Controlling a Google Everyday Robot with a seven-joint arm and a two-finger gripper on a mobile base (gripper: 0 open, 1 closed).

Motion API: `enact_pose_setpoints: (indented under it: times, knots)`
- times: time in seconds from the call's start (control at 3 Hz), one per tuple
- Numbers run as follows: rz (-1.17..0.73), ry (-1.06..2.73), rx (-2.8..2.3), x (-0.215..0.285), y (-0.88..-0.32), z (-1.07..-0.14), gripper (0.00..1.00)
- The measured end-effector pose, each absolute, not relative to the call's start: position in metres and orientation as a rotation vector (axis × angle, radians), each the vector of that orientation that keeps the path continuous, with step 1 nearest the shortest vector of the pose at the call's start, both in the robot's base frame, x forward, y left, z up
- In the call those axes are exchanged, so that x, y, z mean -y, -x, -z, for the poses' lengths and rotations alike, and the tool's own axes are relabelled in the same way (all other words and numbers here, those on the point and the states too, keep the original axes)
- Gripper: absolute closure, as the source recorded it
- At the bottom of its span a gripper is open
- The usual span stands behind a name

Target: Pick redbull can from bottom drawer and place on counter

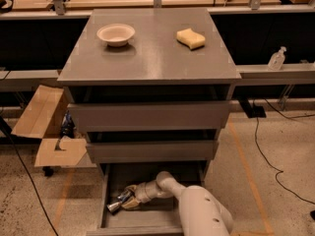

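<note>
The bottom drawer [110, 191] of the grey cabinet is pulled open at the bottom of the camera view. My white arm reaches into it from the lower right. My gripper [127, 200] is low inside the drawer on its left side, with its tan fingers [132, 204] closed around the redbull can [115, 206]. The silver can lies tilted, its end pointing to the lower left, just above the drawer floor. The counter [152, 53] is the flat grey top of the cabinet, well above the gripper.
A white bowl [115, 34] and a yellow sponge [191, 38] sit on the counter. Two wider drawers [150, 116] overhang the bottom one. A cardboard box [47, 127] stands left of the cabinet. Cables [261, 146] lie on the floor to the right, and a bottle [276, 59] stands on the right bench.
</note>
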State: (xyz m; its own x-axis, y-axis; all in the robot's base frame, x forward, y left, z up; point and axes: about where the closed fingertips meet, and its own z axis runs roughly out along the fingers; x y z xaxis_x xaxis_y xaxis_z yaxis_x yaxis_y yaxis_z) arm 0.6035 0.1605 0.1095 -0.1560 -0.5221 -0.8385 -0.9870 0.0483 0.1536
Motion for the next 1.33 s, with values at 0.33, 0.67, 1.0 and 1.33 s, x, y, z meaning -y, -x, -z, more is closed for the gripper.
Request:
enact_pose_setpoints:
  times: [0.33,0.67,1.0,1.33]
  knots:
    - [-1.013,1.521,-1.741,-0.1604,-0.6035,-0.1095,1.00]
    - [-1.013,1.521,-1.741,-0.1604,-0.6035,-0.1095,1.00]
    - [-1.013,1.521,-1.741,-0.1604,-0.6035,-0.1095,1.00]
    - [-1.013,1.521,-1.741,-0.1604,-0.6035,-0.1095,1.00]
